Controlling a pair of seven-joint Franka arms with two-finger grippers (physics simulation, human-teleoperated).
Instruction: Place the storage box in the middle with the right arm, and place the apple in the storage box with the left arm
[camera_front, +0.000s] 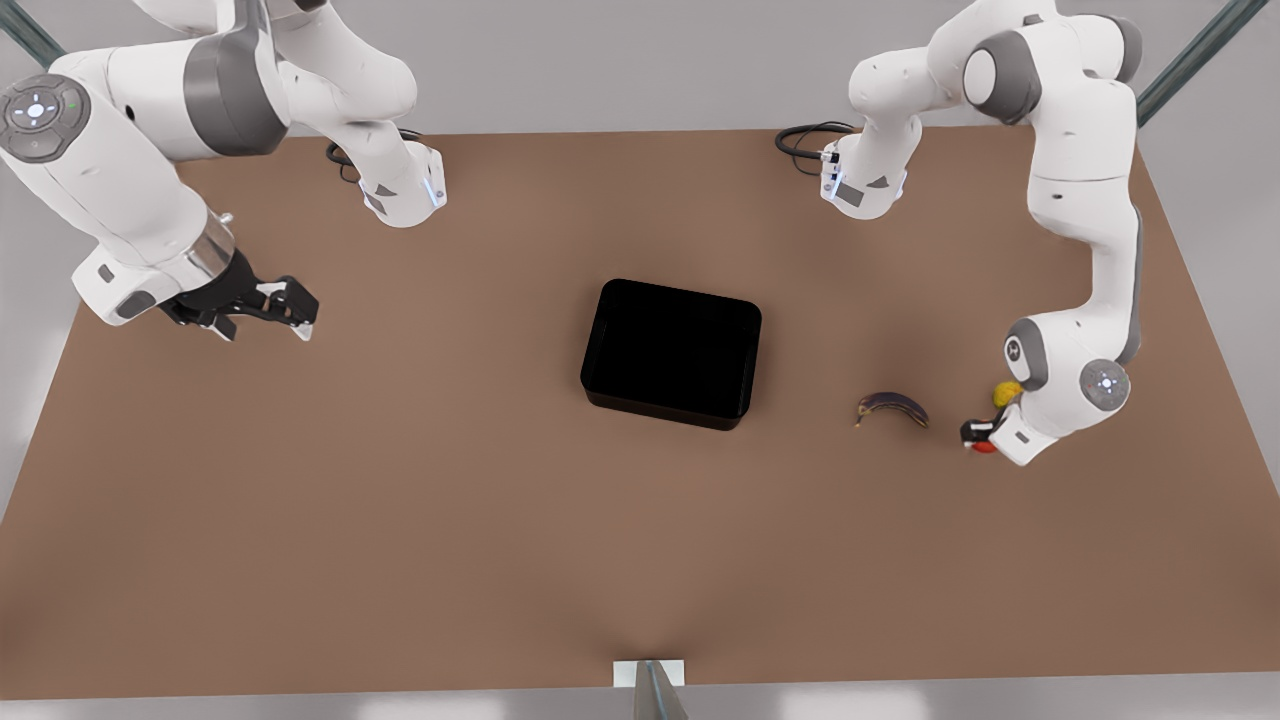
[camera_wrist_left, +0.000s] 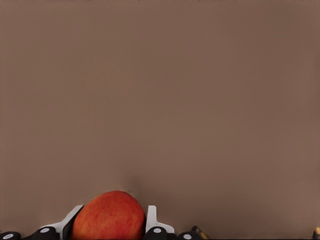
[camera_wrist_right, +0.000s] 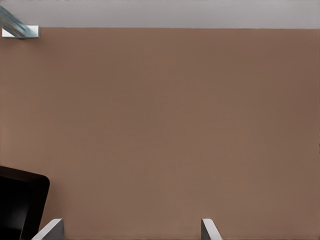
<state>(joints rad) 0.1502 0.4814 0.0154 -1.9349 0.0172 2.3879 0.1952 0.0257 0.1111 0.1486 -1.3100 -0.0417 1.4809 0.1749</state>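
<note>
Box (camera_front: 672, 352): table centre.
Left gripper (camera_wrist_left: 114, 231): at 3 o'clock, clamped around apple (camera_wrist_left: 109, 216).
Right gripper (camera_front: 262, 308): at 9 o'clock, spread wide, holding nothing.

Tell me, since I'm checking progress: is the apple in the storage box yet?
Out. The apple sits on the table between the left gripper's fingers, far from the storage box.

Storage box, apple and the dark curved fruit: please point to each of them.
storage box (camera_front: 672, 352), front view, middle of its black floor.
apple (camera_wrist_left: 110, 217), left wrist view, centre of its red skin.
dark curved fruit (camera_front: 893, 405), front view, middle of its arc.
</note>
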